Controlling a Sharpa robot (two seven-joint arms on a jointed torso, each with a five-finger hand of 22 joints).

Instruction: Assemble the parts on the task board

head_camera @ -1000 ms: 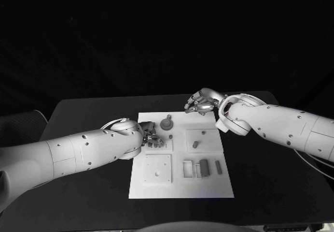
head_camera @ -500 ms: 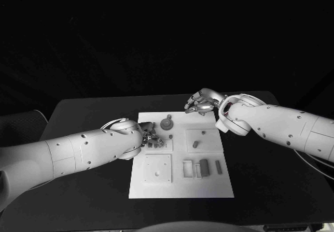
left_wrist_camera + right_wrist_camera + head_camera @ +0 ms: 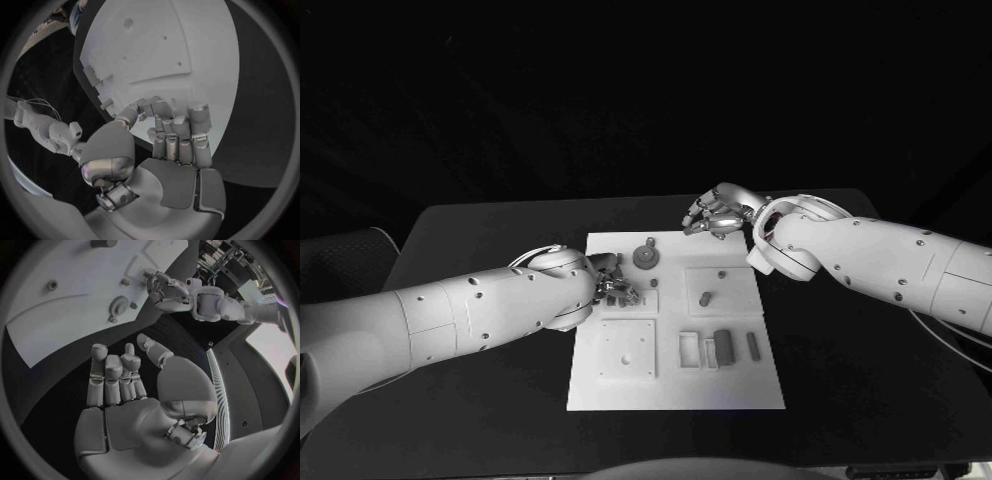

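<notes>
Left hand (image 3: 616, 287) fingers curled on task board (image 3: 678, 385) (grasp unclear) | right hand (image 3: 714, 214) empty, spread

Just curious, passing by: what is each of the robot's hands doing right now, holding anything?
Left hand: fingers curled at the task board; whether it holds a part cannot be told.
Right hand: empty, fingers apart.

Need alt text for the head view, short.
Two white robot arms reach over a white task board on a black table. The left robot hand is at the board's left edge among small grey parts; the right robot hand hovers at its far edge.
</notes>
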